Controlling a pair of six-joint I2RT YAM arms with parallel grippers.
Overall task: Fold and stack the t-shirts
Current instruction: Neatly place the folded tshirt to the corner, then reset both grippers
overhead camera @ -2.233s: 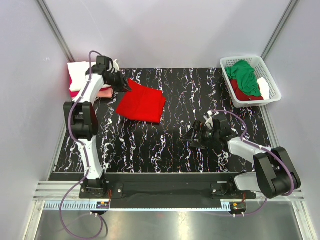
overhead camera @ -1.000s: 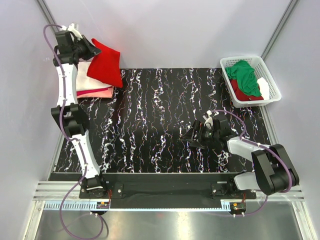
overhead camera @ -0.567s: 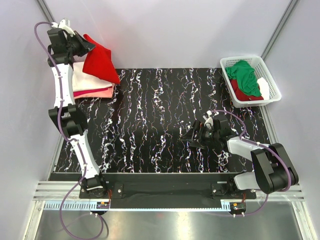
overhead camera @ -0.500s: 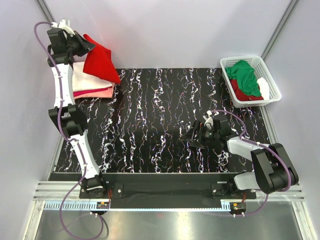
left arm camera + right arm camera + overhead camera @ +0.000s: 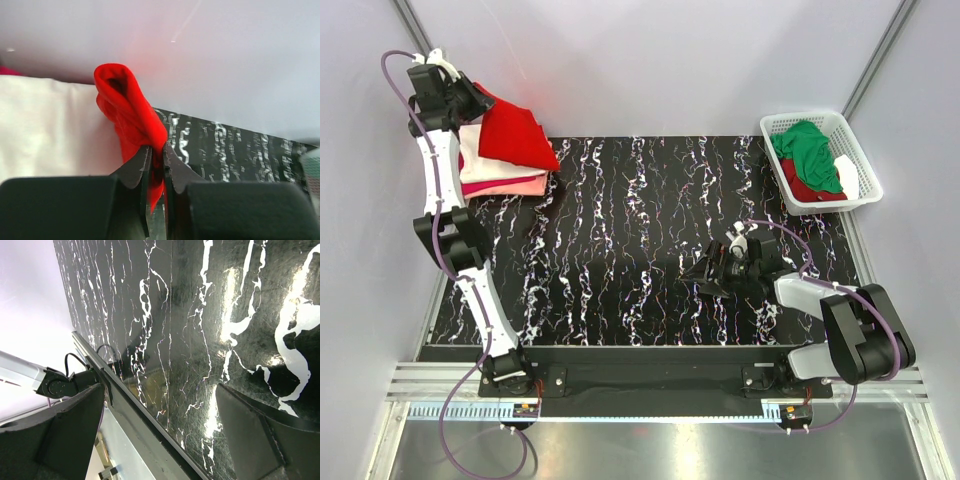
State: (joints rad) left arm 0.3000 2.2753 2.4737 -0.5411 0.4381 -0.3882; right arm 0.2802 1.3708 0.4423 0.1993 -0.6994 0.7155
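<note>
Left fingers [image 5: 134, 169] tight on red t-shirt [image 5: 127, 107], the pinch plain only from the wrist; right fingers [image 5: 60, 430] wide apart, empty.

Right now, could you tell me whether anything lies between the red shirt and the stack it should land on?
Nothing visible does. The left gripper is shut on the red shirt, hanging over the stack; the white shirt on top is bare.

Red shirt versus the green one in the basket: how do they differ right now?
The red shirt is folded; the green shirt is crumpled. The red shirt is pinched in the left gripper at the far-left stack; the green shirt lies loose in the basket, no gripper near. Both are plain, single-colour cloth.
</note>
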